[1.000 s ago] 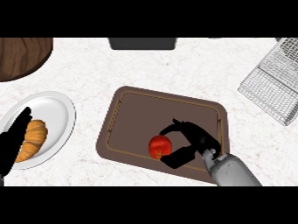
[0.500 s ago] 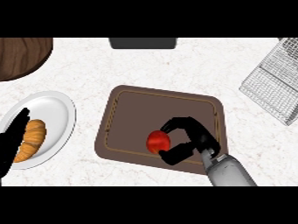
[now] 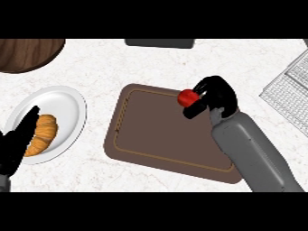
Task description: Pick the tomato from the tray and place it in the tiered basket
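pale marbled counter (image 3: 149,63): near left, the left hand (image 3: 6,149) rests open. on the right, the right hand (image 3: 213,97) curls round the small red tomato (image 3: 188,96) above the brown rectangular tray (image 3: 163,135); the white wire tiered basket (image 3: 296,92) lies far right, nearest this hand.

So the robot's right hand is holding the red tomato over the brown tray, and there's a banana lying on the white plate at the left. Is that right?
Nearly. The head view shows a croissant, not a banana, on the white plate. The rest holds: the right hand is curled round the red tomato above the brown tray.
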